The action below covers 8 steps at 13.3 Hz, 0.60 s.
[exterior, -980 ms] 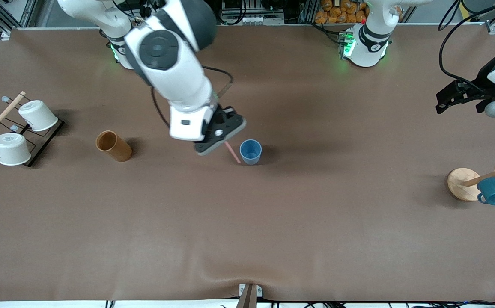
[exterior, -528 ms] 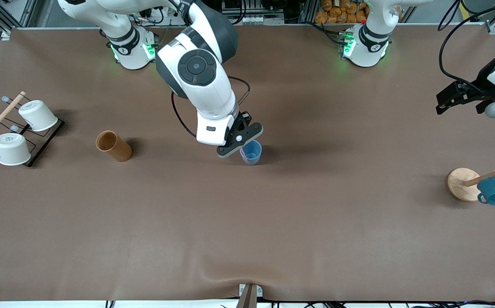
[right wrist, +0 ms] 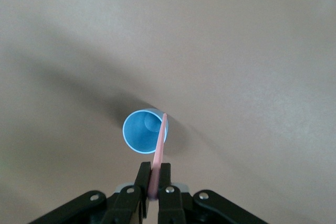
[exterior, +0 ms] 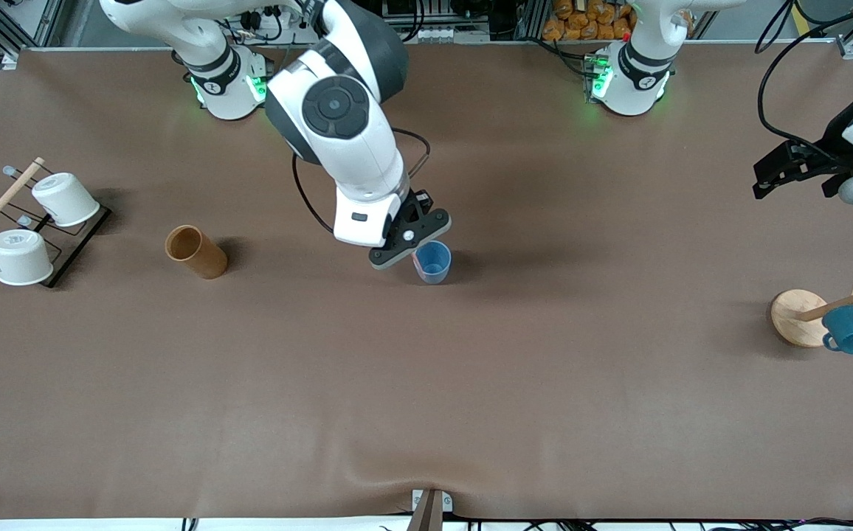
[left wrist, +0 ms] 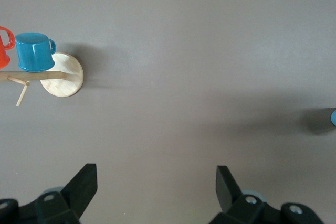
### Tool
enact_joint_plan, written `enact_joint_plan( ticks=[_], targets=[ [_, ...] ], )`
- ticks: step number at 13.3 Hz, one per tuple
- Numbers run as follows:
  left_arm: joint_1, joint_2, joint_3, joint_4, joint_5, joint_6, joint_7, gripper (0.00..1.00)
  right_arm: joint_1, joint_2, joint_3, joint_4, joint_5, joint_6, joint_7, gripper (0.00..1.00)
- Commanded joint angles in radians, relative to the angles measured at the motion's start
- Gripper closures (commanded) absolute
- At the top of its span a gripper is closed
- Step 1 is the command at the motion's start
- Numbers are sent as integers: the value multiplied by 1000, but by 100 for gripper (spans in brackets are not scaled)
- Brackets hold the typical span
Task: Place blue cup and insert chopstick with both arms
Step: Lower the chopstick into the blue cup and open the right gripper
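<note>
The chopstick (right wrist: 158, 153) is clamped in the right pincer (right wrist: 155, 184) directly over the upright cup (right wrist: 145, 130) mid-table, its tip pointing down at the rim. The left pincer (left wrist: 155, 187) waits wide apart.

Matte plastic blue cup (exterior: 432, 262), smooth pink chopstick (right wrist: 158, 153), matt brown table (exterior: 471, 383) covering.
</note>
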Motion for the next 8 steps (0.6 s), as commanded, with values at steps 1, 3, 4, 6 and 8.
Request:
enact_joint_plan(
  ticks=[1,3,4,6,8],
  targets=[
    [7,-8,-6,-4,9,11,16,0,13,-37,4,-17,-12,-41,32,100],
    [8,-3,-6,-6,8,11,16,0,39,-28,4,-27,-13,-51,34,100],
    [10,0,-6,-4,3,11,16,0,45,-25,4,-36,-13,-49,34,100],
    [10,0,-4,-4,3,11,16,0,57,-13,4,-53,-13,-38,44,100],
    [10,3,-6,7,1,16,16,0,62,4,4,-55,-15,-13,44,100]
  ],
)
